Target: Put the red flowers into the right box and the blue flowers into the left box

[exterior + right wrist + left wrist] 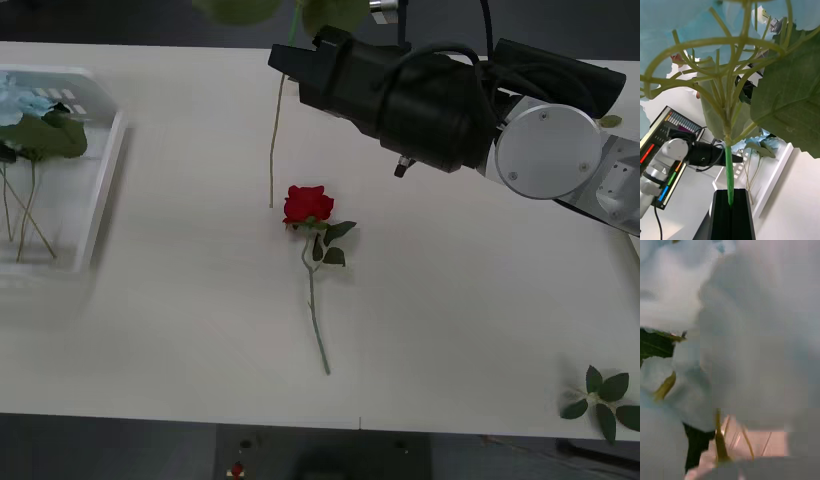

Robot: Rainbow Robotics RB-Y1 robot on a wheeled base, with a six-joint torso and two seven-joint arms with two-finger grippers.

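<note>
We see a broad white bench (200, 330) under the arms, and the largest thing above it is our right arm (450, 100), a thick black and silver limb reaching from the right edge across the far side of the bench. Its black right gripper (730, 204) has its jaws clenched on the green stem of a pale sky-blue hydrangea-like flower (728, 112), whose forked stalks and wide green leaves spread out from the grip; in the front view the thin lower stem (274, 140) hangs from the arm toward the bench, its tip well above the surface but seeming close beside the rose's bloom. At the left edge of the bench sits a white plastic shallow basket with slotted walls (105, 170), and in it lie more pale blue flowers with large green leaves (35, 125), their thin stems pointing toward the near side. The left wrist view is pressed close against pale blue petals (752, 345) and a dark green leaf, and we cannot tell how the left gripper's jaws stand. Near the middle of the bench lies a single deep-red artificial rose (308, 205) on a long thin stem with dark green leaves, well apart from the basket. At the near right corner rests a small loose green leaf sprig (603, 398).
</note>
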